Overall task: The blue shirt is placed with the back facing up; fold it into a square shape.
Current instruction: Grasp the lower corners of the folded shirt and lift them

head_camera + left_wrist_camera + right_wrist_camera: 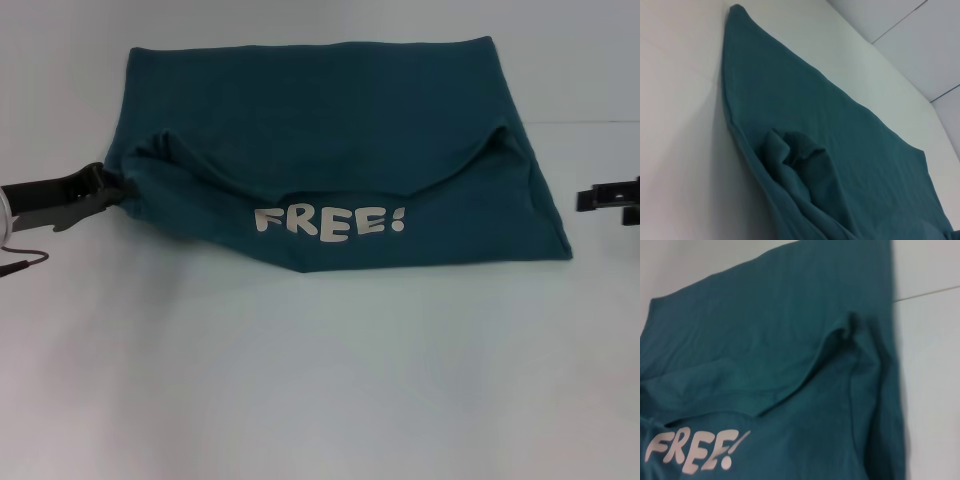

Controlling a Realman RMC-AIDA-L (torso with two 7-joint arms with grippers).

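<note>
White counter (320, 400), blue shirt (330, 130) half-folded; left gripper (112, 187) looks clamped on its left edge, right gripper (600, 196) well off right, can't tell its state.

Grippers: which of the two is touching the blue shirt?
The left gripper. It sits right at the blue shirt's edge, where the cloth bunches. The right gripper is off to the side, apart from it.

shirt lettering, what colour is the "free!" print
White, on the blue shirt; the "FREE!" lettering shows best in the head view.
</note>
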